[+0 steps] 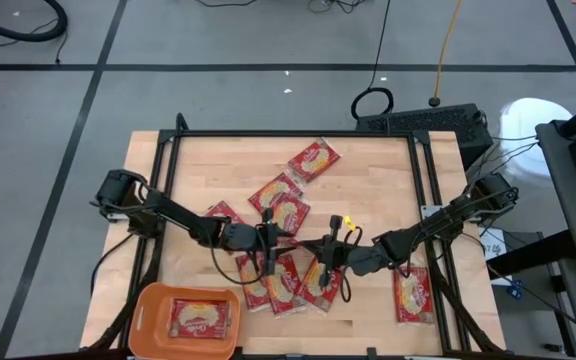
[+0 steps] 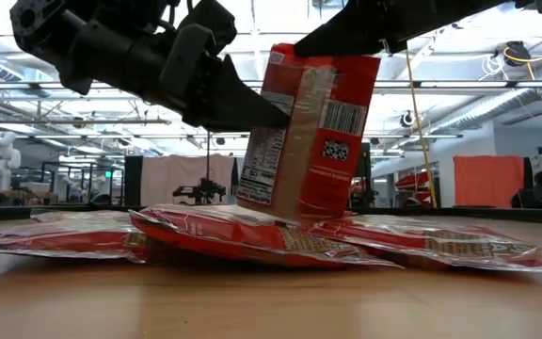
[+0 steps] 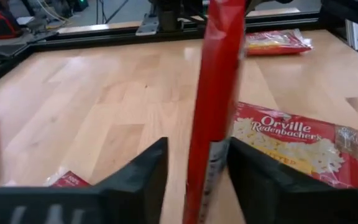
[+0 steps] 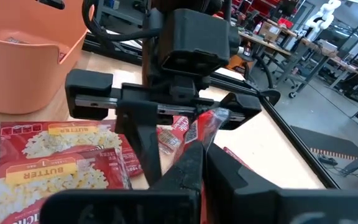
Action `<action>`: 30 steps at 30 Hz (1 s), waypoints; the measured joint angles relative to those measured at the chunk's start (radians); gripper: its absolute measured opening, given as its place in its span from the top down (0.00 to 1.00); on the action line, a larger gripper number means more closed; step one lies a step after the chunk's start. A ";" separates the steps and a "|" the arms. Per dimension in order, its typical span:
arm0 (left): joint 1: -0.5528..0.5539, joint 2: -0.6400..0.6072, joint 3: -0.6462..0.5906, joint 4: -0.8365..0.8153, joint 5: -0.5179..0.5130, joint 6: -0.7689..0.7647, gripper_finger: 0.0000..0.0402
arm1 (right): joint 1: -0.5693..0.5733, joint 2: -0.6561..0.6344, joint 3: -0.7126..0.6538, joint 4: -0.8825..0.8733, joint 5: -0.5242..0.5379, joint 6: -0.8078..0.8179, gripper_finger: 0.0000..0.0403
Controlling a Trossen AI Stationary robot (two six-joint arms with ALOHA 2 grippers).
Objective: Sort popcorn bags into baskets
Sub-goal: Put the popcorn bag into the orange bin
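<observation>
One red popcorn bag (image 2: 304, 132) stands upright over the middle of the table. My right gripper (image 4: 201, 162) is shut on its top. My left gripper (image 3: 197, 180) comes level from the table's left and is open, one finger on each side of the bag's middle. A gap shows at one finger. The other finger (image 3: 260, 180) lies close against the bag's face; I cannot tell whether it touches. Several more bags (image 1: 283, 280) lie flat on the wood. The orange basket (image 1: 148, 310) at the near left holds one bag (image 1: 205, 318). My right gripper pinches the bag's crumpled top edge (image 4: 210, 118) between its two fingers, coming roughly level from the table's right. The bag hangs below the fingers, slightly tilted. Its lower end (image 2: 280, 212) reaches down to the bags lying on the table; whether it rests on them I cannot tell.
Flat bags lie under and around both grippers (image 2: 252, 235), farther back (image 1: 313, 160) and at the near right (image 1: 411, 295). A black frame rail (image 1: 298, 134) runs around the table. Bare wood (image 3: 104, 106) shows on the left half of the table.
</observation>
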 joint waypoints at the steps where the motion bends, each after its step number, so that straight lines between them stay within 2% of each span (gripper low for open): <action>1: 0.000 0.000 0.000 0.001 0.000 0.010 0.66 | 0.000 0.000 0.000 0.001 0.000 0.000 1.00; 6: -0.007 -0.022 0.000 -0.011 0.000 0.023 0.87 | 0.000 0.000 0.000 0.005 0.003 -0.001 1.00; 9: -0.009 -0.051 0.000 -0.052 0.002 0.021 0.96 | 0.010 0.000 0.000 0.021 0.065 0.002 0.98; 12: -0.010 -0.093 0.000 -0.121 0.000 0.008 0.95 | 0.041 -0.005 0.000 0.058 0.164 -0.026 0.91; 15: -0.022 -0.151 0.000 -0.192 0.000 0.007 0.89 | 0.077 -0.019 0.000 0.094 0.270 -0.025 0.81; 18: -0.035 -0.227 0.000 -0.231 0.000 0.028 0.87 | 0.102 -0.023 -0.014 0.103 0.319 0.031 0.72; 24: -0.035 -0.391 0.000 -0.425 -0.007 0.062 0.95 | 0.114 -0.023 -0.092 0.128 0.341 0.239 0.58; 28: -0.033 -0.488 0.000 -0.590 -0.011 0.060 0.96 | 0.115 -0.022 -0.123 0.166 0.338 0.290 0.53; 30: -0.032 -0.535 -0.001 -0.621 -0.012 0.049 0.95 | 0.115 -0.022 -0.129 0.174 0.337 0.288 0.51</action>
